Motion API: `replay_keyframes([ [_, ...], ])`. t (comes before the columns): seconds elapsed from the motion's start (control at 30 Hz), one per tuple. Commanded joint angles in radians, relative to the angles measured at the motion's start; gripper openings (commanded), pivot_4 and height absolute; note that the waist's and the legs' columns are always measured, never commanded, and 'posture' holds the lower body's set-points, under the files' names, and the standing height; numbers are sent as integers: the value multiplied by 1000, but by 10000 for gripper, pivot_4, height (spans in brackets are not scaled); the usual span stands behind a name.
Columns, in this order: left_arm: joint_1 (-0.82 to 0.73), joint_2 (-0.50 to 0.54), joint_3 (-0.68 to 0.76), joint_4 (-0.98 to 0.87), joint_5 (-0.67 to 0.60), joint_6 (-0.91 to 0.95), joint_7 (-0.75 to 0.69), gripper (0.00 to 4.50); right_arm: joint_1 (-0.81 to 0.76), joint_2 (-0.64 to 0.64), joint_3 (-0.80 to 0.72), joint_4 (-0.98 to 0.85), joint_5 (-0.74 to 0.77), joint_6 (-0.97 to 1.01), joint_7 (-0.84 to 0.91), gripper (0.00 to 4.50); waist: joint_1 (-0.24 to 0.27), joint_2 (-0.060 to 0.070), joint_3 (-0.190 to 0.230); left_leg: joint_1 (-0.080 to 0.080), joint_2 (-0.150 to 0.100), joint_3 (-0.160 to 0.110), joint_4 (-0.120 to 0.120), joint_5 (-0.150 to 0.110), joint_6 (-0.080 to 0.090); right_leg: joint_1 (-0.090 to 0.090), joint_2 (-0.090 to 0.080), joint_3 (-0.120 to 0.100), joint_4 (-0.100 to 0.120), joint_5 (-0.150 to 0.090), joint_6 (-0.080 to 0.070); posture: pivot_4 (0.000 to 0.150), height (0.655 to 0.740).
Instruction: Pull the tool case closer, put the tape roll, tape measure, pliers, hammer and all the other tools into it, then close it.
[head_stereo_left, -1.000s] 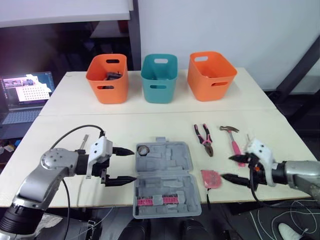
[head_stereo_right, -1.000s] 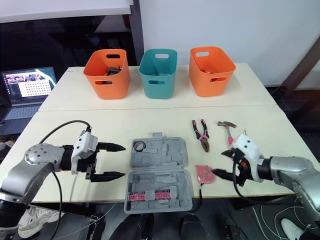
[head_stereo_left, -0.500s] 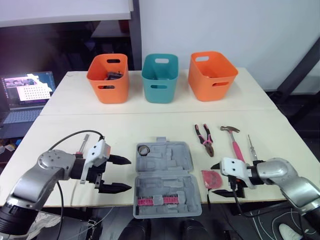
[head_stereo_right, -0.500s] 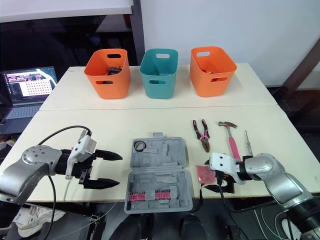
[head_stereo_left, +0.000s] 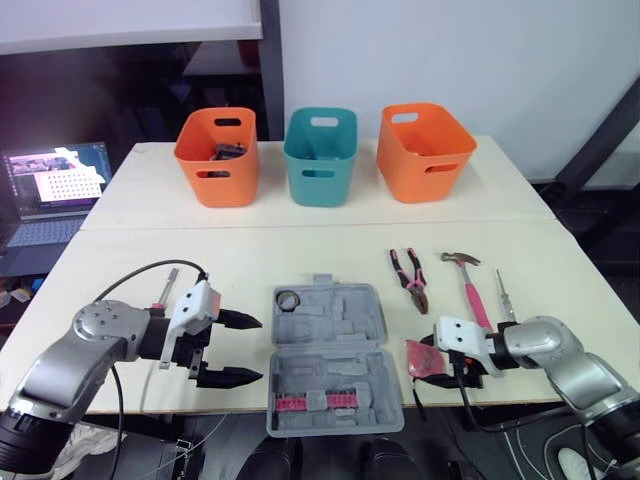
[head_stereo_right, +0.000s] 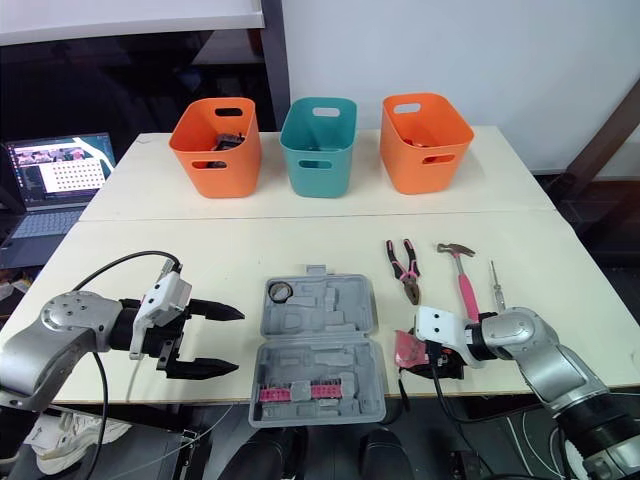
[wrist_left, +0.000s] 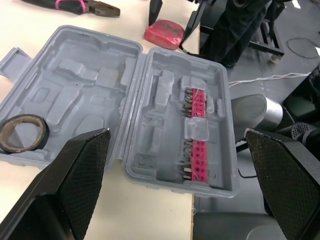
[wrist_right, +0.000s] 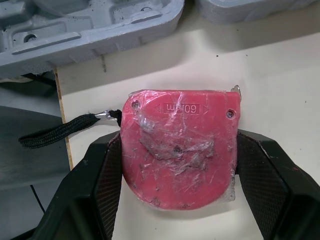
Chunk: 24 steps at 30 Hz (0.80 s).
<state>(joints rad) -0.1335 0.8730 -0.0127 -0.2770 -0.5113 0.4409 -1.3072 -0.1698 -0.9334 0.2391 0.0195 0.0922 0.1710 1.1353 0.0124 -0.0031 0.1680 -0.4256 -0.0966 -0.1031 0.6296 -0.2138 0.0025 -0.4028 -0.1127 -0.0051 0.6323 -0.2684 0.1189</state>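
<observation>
Clamped between the black fingers of the right end effector: a red tape measure, near the worktop's front edge, just right of the open grey tool case. Rounded at one end, square-cornered at the other. Face covered in scuffed, wrinkled clear film. Black wrist strap trailing past the edge. Embossed marking legible. Flanks hidden behind the fingers. Left end effector spread wide, left of the case, not touching it.
</observation>
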Motion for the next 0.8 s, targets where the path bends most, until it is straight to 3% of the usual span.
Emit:
replay_keyframes([
  [0.03,-18,5,28,0,1,-41,-4,45000,-19,-6,-82,-76,53,98,-12,28146,0,0,0,0,0,0,0,0,0,0,0,0,0,0,0,1500,7329],
  [0.23,-8,-6,39,25,9,-76,24,45000,-113,-34,-92,-206,27,245,-27,28146,-4,0,0,0,0,0,-1,0,0,-1,0,1,1,0,0,1500,7329],
  [0.37,30,-21,41,37,47,-155,38,45000,-303,-44,3,-205,-72,269,11,28146,-8,1,0,0,0,0,-1,0,0,-1,0,1,1,0,0,1500,7329],
  [0.6,62,-37,69,68,62,-193,74,45000,-688,136,261,40,-201,334,168,28146,-21,0,0,0,0,0,-1,0,-1,-4,0,0,1,0,0,1500,7329],
  [0.8,118,-1,134,119,78,-237,76,45000,-797,292,370,235,-300,311,158,28146,-25,0,0,-1,-1,0,-2,0,-1,-6,0,0,2,1,0,1500,7329],
])
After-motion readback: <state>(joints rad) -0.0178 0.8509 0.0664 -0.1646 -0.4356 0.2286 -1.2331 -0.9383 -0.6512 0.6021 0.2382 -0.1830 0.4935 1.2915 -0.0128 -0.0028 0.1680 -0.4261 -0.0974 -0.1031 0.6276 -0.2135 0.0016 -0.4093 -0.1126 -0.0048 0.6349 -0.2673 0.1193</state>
